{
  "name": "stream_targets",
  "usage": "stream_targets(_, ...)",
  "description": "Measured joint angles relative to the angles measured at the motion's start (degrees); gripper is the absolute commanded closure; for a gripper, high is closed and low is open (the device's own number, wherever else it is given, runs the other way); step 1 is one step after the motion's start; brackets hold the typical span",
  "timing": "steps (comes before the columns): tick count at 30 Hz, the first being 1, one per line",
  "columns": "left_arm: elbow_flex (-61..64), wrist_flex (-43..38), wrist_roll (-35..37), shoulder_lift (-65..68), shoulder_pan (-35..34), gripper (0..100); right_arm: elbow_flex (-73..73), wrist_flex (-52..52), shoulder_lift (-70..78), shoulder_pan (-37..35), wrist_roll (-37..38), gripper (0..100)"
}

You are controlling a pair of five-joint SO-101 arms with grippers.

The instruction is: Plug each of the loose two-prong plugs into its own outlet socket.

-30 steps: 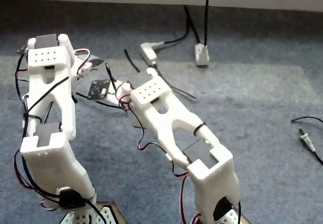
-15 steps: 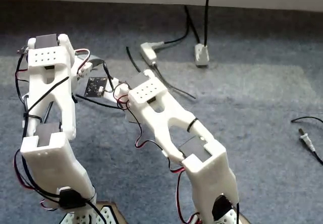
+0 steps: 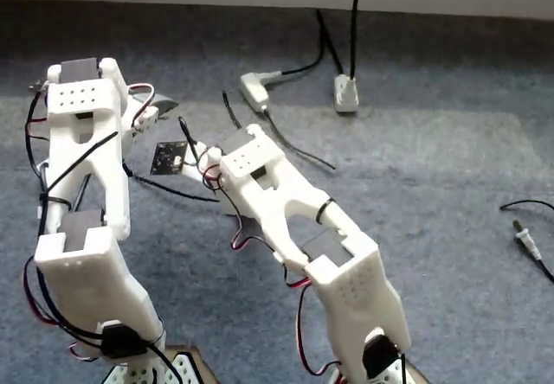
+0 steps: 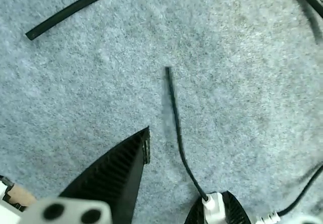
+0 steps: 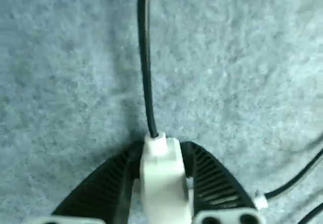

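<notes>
Gripping a white socket low over the carpet, the right gripper could twist it off line if its cord drags; the left gripper hangs wide open.

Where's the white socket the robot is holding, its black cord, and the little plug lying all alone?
white socket (image 5: 160, 178), right wrist view, middle of its white body.
black cord (image 5: 145, 57), right wrist view, partway along its length.
loose plug (image 3: 525, 239), high view, on its pale body.
</notes>
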Motion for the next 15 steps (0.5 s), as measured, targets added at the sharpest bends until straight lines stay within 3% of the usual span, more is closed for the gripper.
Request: stream_targets(15, 0.00, 0.00, 0.00, 0.00, 0.00, 46, 1.76, 13.54, -10.73, 2.11, -5.45, 99.0)
